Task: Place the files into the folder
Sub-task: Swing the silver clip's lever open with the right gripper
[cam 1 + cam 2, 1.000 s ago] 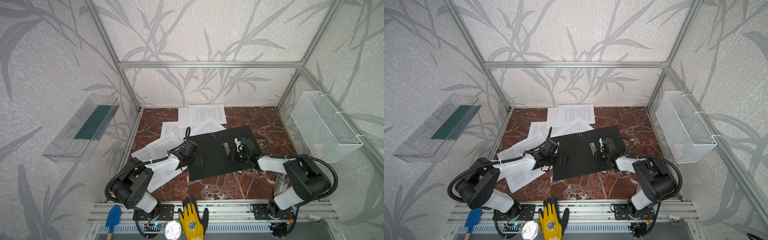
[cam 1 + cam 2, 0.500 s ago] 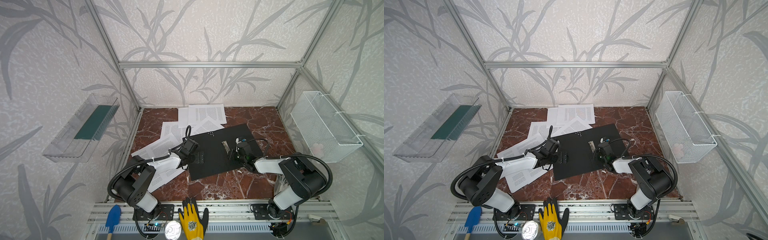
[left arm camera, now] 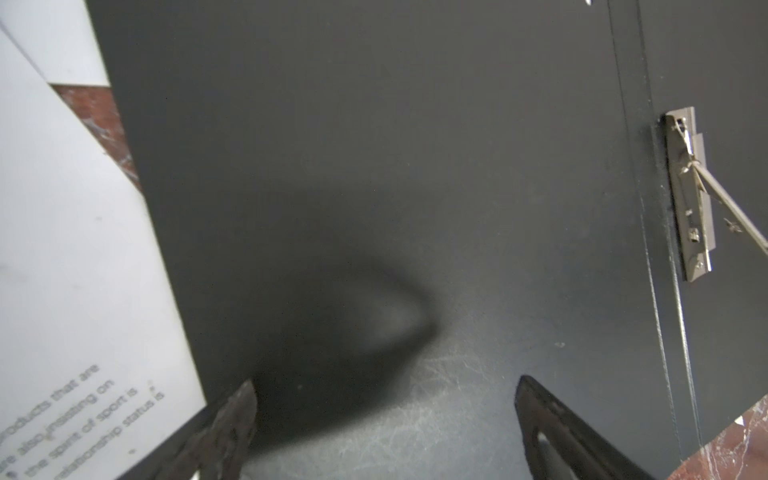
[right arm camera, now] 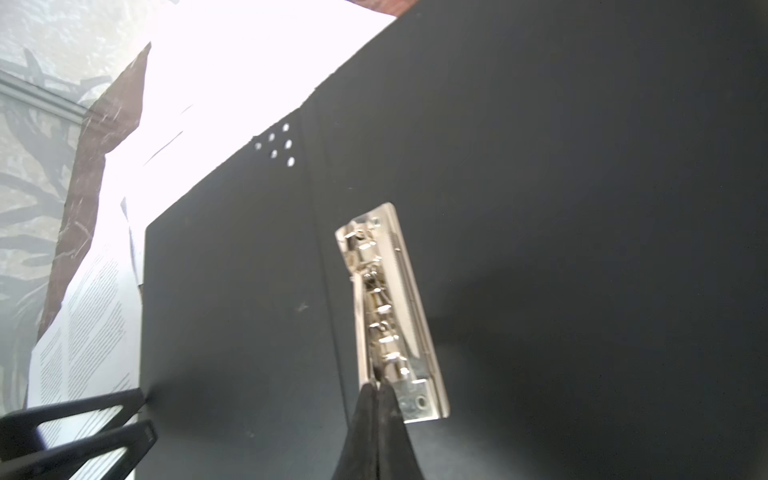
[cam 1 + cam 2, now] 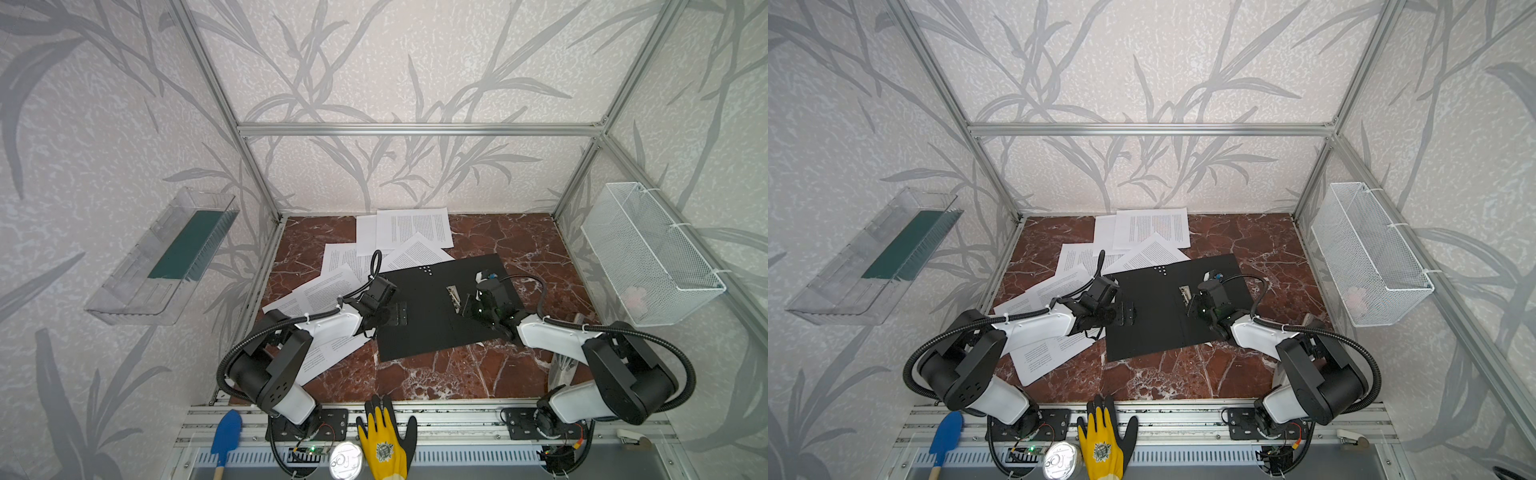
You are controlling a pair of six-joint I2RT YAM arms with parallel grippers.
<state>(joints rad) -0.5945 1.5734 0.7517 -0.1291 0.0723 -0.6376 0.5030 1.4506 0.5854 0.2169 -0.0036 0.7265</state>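
One black folder lies open under two grippers: the left gripper spread wide over one leaf, the right gripper pinched on the clip lever. At least six printed files lie scattered beside and beyond the left gripper; one reads "the spirit of sport is." One clear tray holds one green panel.

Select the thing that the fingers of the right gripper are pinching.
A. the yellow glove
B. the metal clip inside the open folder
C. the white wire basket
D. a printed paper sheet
B: in the right wrist view the right gripper has its fingers pressed together on the lever end of the metal clip, which is fixed to the open black folder.
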